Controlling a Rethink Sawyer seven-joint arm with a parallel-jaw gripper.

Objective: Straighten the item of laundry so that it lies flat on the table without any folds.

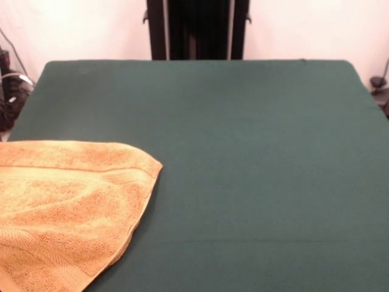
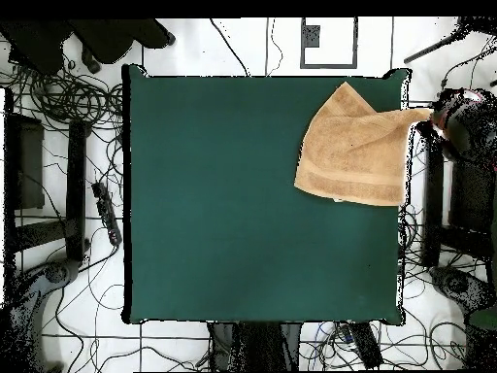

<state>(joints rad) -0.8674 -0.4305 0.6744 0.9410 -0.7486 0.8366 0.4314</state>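
Note:
The golden-orange towel (image 1: 58,207) lies at the near left of the green table (image 1: 243,170) in the front view and runs past the picture's left and bottom edges. Its right side is folded over, with two layers showing along the slanted edge, and a woven band crosses it. In the overhead view the towel (image 2: 351,151) lies at the table's (image 2: 233,214) upper right. One corner is folded into a point at the top, and another corner reaches past the table's right edge. The white label does not show. The gripper shows only in the overhead view.
The robot's black pedestal (image 1: 197,29) stands at the table's far side. Cables and dark equipment (image 2: 58,107) lie on the floor round the table. A dark shape with a pale reddish part (image 2: 454,109) sits beside the towel's outer corner; it is the gripper.

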